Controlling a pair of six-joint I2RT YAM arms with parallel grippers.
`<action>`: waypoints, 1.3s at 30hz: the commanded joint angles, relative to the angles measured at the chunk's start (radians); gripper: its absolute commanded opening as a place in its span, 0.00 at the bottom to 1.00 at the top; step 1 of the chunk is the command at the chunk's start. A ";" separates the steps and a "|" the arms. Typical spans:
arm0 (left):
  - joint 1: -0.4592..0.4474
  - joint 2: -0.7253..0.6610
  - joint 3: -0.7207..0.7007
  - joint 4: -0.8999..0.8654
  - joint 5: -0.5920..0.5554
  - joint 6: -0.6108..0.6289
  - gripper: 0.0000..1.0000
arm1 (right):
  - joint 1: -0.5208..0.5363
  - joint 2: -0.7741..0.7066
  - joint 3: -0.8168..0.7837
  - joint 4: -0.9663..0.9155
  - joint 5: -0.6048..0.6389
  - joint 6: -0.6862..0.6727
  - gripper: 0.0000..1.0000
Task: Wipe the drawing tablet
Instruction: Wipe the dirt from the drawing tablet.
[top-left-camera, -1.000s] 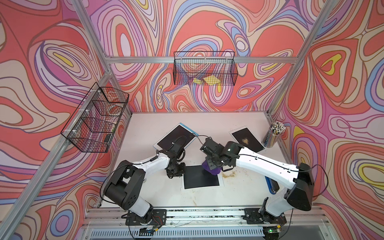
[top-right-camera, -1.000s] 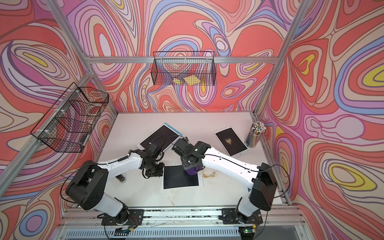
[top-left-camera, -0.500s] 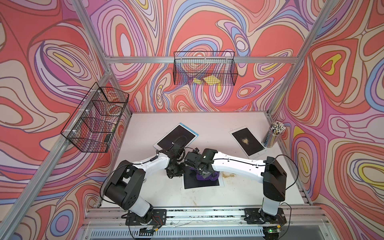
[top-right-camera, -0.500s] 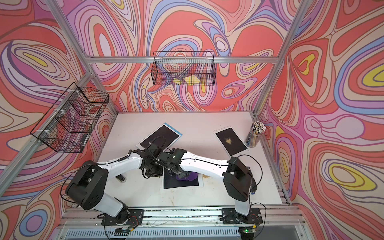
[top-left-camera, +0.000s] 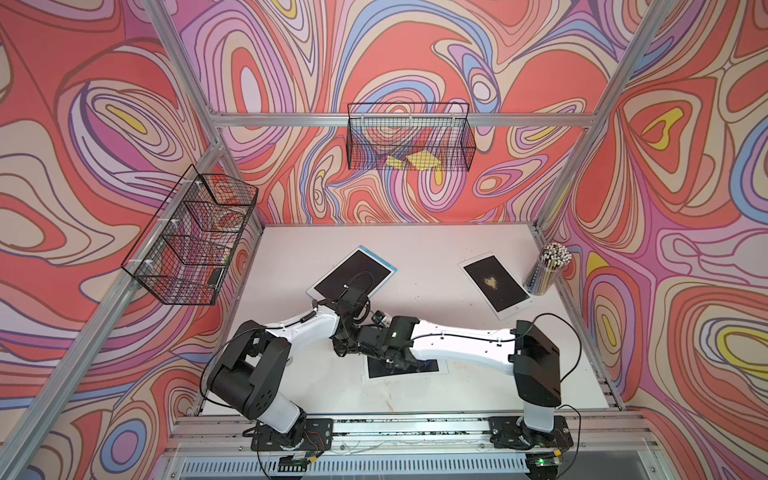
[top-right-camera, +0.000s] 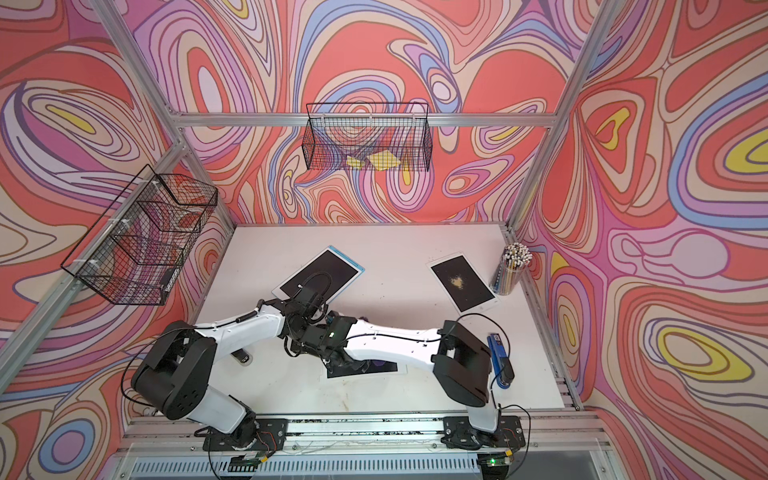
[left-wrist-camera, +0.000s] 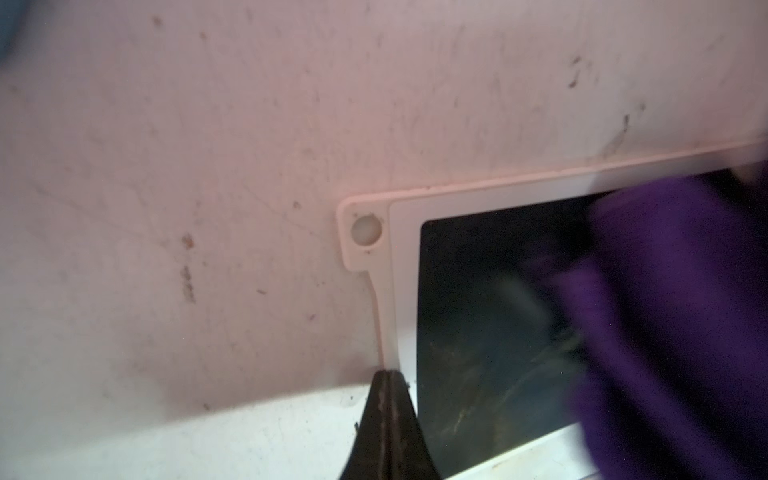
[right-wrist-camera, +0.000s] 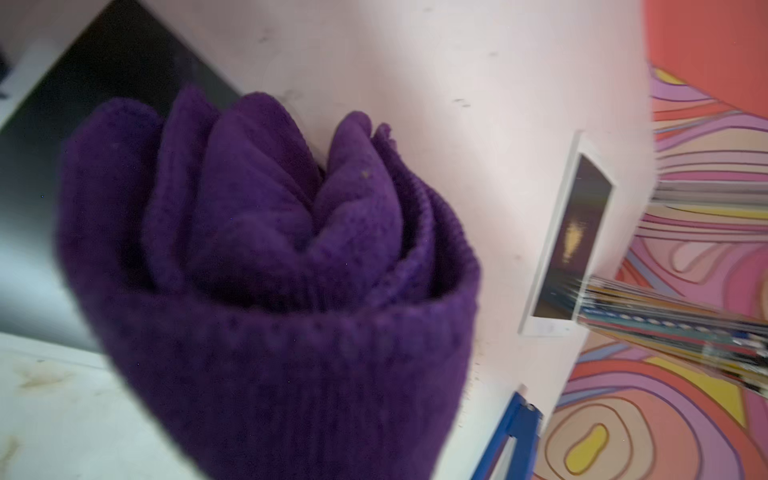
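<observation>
tablet lies flat near the front edge of the tabletop, about midway along it, and both arms hide most of it in both top views. left gripper has its fingers pressed together with nothing between them, tips at the white frame beside the dark screen. purple cloth is bunched into a roll close in front of the right wrist camera and covers part of the screen; it is blurred in the left wrist view. right gripper is over the tablet, but cloth and arm hide its fingers, so i cannot tell whether they grip anything. second tablet lies further back, behind the arms. smudged tablet, marked with a yellowish patch, lies beside the pencil cup at the right edge.
</observation>
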 joint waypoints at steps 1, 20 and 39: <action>-0.003 0.076 -0.053 0.073 -0.056 0.011 0.00 | 0.020 -0.025 -0.031 0.091 -0.157 -0.003 0.51; -0.003 0.086 -0.056 0.084 -0.048 0.010 0.00 | -0.132 -0.077 -0.210 0.422 -0.363 -0.151 0.89; -0.002 0.094 -0.053 0.084 -0.051 0.012 0.00 | -0.148 -0.056 -0.231 0.632 -0.712 -0.065 0.00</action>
